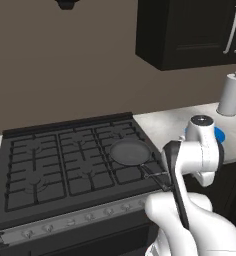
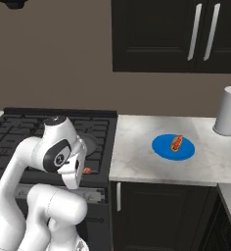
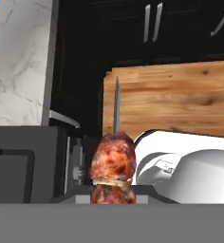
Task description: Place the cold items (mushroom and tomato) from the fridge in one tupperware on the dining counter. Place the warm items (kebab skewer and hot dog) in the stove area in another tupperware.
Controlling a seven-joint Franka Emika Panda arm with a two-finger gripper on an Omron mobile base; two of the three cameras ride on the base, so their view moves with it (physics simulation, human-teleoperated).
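Observation:
My gripper (image 3: pixel 113 198) is shut on the kebab skewer (image 3: pixel 113 166), whose browned meat chunks and grey metal spike rise between the fingers in the hand view. From the right base view a reddish end of the kebab skewer (image 2: pixel 87 170) pokes out beside the folded arm, low in front of the stove. The hot dog (image 2: pixel 176 142) lies on a blue plate (image 2: pixel 161 147) on the marble counter to the stove's right. The mushroom, tomato and tupperware are out of view.
A black stove (image 1: pixel 50 165) carries a dark frying pan (image 1: pixel 130 151) with its handle pointing toward me. A paper towel roll (image 2: pixel 229 111) stands at the counter's back right. Dark cabinets hang above. A wooden floor (image 3: pixel 180 99) lies below the hand.

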